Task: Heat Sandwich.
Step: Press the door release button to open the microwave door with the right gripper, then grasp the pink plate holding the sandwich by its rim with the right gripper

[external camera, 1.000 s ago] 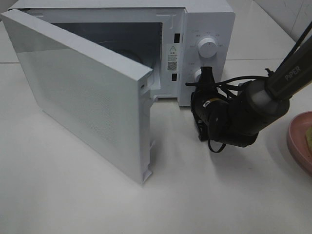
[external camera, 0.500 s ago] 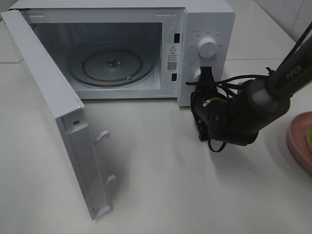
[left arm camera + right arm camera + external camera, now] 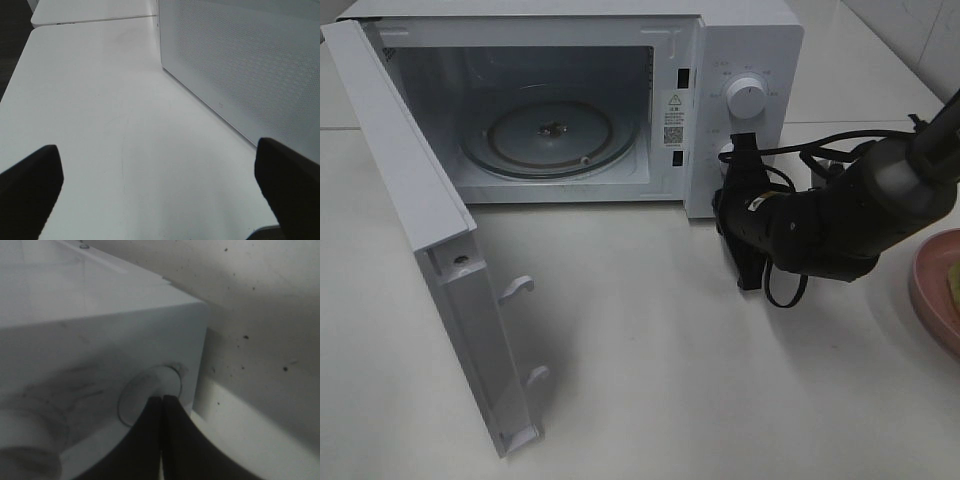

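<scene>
While the microwave door (image 3: 415,190) to its left stands wide open, the right claw (image 3: 162,401), pinched shut and empty, noses the round release button (image 3: 136,396), evidently as a poker.

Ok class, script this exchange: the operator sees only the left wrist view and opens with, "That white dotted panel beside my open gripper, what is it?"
Observer: It's the microwave door, swung wide open.
Operator: Anything inside the oven?
Observer: Only the glass turntable, with nothing on it.
Operator: Where is the other arm?
Observer: The right gripper is shut, its tips at the lower round knob.
</scene>
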{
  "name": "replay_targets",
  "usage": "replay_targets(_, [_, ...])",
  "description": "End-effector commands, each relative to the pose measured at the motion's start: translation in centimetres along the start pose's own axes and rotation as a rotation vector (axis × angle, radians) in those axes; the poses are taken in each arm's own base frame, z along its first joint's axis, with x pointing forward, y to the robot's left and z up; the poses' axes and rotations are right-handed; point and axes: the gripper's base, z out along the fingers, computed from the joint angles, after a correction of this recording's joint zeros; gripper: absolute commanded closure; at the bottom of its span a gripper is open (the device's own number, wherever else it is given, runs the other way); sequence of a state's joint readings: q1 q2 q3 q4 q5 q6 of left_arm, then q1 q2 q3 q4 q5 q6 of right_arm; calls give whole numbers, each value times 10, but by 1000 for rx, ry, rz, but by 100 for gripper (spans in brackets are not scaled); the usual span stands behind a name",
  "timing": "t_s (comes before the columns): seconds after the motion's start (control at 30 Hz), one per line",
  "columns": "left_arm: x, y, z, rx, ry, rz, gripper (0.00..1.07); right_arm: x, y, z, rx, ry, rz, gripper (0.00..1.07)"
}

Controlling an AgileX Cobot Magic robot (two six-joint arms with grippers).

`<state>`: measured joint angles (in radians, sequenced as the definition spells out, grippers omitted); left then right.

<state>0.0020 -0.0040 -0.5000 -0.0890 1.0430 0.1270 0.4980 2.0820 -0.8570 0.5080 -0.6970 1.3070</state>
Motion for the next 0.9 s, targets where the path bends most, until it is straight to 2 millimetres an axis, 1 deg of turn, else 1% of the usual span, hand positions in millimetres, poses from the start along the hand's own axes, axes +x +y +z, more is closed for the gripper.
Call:
replay_targets(0.03, [1, 0, -3, -7, -37, -6, 5, 2, 7, -12, -19, 29, -68, 105])
replay_targets(0.07, [1, 0, -3, -7, -37, -6, 5, 2, 7, -12, -19, 29, -68, 105])
replay_targets(0.2, [1, 0, -3, -7, -37, -6, 5, -1, 9, -33, 28, 55, -143, 104])
replay_targets(0.23, [1, 0, -3, -7, -37, -6, 5, -1, 9, -33, 28, 55, -143, 104])
replay_targets(0.33, [1, 0, -3, -7, -37, -6, 5, -1, 12, -44, 42, 81, -194, 104])
replay_targets(0.37, [1, 0, -3, -7, -37, -6, 5, -1, 12, -44, 42, 81, -194, 104])
replay_targets(0.4, [1, 0, -3, -7, -37, -6, 5, -1, 14, -51, 70, 106, -233, 104])
replay_targets(0.47, [1, 0, -3, -7, -37, -6, 5, 1, 15, -58, 113, 147, -312, 104])
replay_targets(0.5, [1, 0, -3, -7, -37, -6, 5, 2, 16, -65, 152, 187, -395, 104])
replay_targets(0.53, [1, 0, -3, -7, -37, -6, 5, 2, 16, -65, 152, 187, -395, 104])
replay_targets(0.6, [1, 0, -3, -7, -37, -6, 5, 3, 17, -72, 190, 226, -460, 104])
replay_targets(0.63, [1, 0, -3, -7, -37, -6, 5, 4, 17, -75, 210, 247, -502, 104])
replay_targets(0.67, [1, 0, -3, -7, -37, -6, 5, 5, 16, -80, 241, 288, -584, 104])
replay_targets(0.7, [1, 0, -3, -7, -37, -6, 5, 5, 16, -80, 241, 288, -584, 104])
replay_targets(0.77, [1, 0, -3, -7, -37, -6, 5, 6, 14, -85, 273, 335, -671, 104])
replay_targets(0.8, [1, 0, -3, -7, -37, -6, 5, 6, 13, -91, 292, 383, -771, 103])
replay_targets(0.83, [1, 0, -3, -7, -37, -6, 5, 6, 13, -91, 292, 383, -771, 103])
replay_targets(0.9, [1, 0, -3, -7, -37, -6, 5, 7, 13, -96, 304, 429, -861, 103])
